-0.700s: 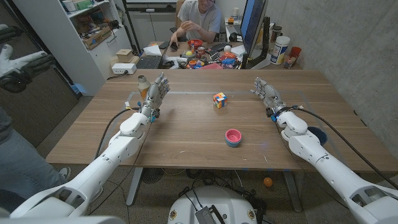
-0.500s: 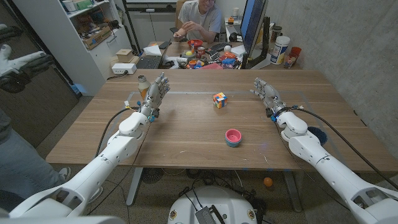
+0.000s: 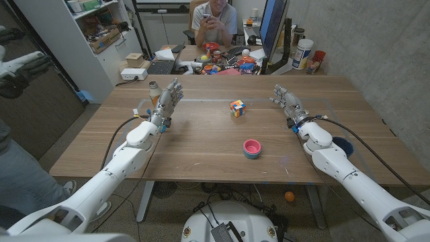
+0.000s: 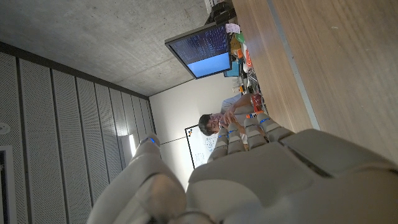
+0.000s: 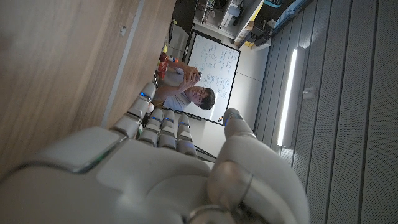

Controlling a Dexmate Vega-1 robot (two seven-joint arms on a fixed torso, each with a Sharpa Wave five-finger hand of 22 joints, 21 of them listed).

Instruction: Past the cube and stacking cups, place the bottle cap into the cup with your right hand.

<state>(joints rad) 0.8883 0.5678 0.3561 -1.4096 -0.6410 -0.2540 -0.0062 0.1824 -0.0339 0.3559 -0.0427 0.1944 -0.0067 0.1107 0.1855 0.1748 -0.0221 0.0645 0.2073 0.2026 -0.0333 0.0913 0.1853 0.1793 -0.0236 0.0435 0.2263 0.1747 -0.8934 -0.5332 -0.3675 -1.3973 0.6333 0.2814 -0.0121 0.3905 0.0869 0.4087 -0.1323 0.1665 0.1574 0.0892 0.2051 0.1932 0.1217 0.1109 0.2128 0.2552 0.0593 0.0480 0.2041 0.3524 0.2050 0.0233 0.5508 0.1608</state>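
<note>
In the head view, the right hand (image 3: 286, 101) and the left hand (image 3: 169, 101) stand far apart above the table (image 3: 201, 134), fingers loose and spread, holding nothing. The cube (image 3: 236, 107) sits between them and the pink cup (image 3: 252, 148) sits nearer the robot — I cannot find the bottle cap. Both wrist views show empty hands too, so I think the right hand should find the cap first, pinch it gently, and let go right above the cup.
</note>
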